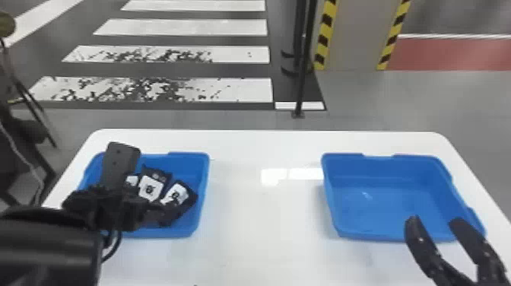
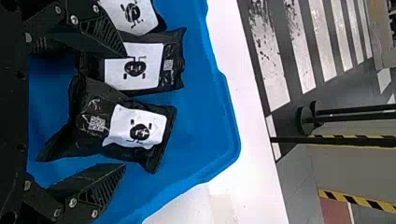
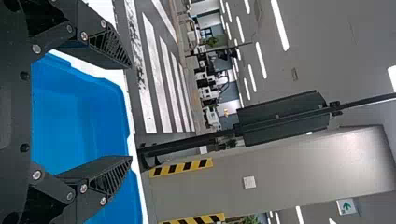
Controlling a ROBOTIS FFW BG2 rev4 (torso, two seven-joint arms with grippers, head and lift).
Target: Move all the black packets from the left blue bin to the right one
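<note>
Over left bin (image 1: 203, 178), left pincer (image 1: 114, 201) was spread wide, one finger right by black packets (image 1: 151, 188). Those lay bunched up in that bin, white labels showing. Right pincer (image 1: 434, 220) was spread too, near right bin (image 1: 380, 201). Both bins sat on white tabletop (image 1: 262, 213), well apart.

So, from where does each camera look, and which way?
Head view: robot's head, forward and down over left bin, right bin; left arm, right gripper show.
Left wrist view: left wrist, into left bin, at packets; left gripper shows.
Right wrist view: right wrist, past right bin; right gripper shows.
Head and left wrist views share packets.
</note>
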